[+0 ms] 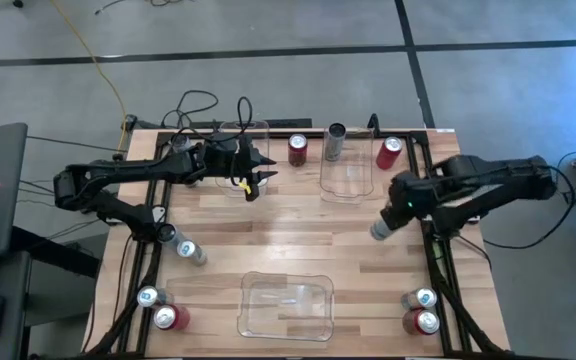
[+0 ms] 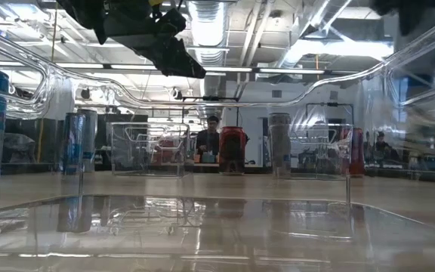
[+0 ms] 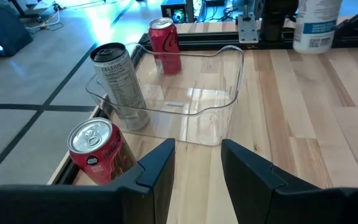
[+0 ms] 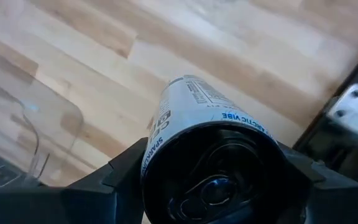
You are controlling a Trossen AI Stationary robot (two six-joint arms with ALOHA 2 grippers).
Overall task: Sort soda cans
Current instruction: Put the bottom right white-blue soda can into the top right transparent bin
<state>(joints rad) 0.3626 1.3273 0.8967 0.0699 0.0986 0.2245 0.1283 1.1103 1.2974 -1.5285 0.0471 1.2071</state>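
My right gripper (image 1: 392,212) is shut on a silver-white can with blue marks (image 4: 197,118), over the table's right side. My left gripper (image 3: 197,174) is open and touches nothing; it hovers beside the far-left clear bin (image 1: 243,150). Ahead of it stand a red can (image 3: 98,149), a dark grey can (image 3: 120,84) and another red can (image 3: 165,43), around the far-right clear bin (image 3: 185,93). In the high view these are the red can (image 1: 298,150), grey can (image 1: 335,142) and red can (image 1: 389,152). A silver-white can (image 1: 190,250) stands at the left. My right gripper holds the silver-white can by its side wall near one end (image 4: 166,143), pinched between the two fingers, one on either side. The can is lifted clear of the table and tilted, its other end (image 1: 379,231) pointing away from the wrist and down.
A third clear bin (image 1: 286,305) sits at the near middle. Two cans, silver (image 1: 148,296) and red (image 1: 171,318), stand at the near-left corner; two more, silver (image 1: 420,298) and red (image 1: 423,322), stand at the near-right corner. Bare wood lies mid-table. People show in the room behind.
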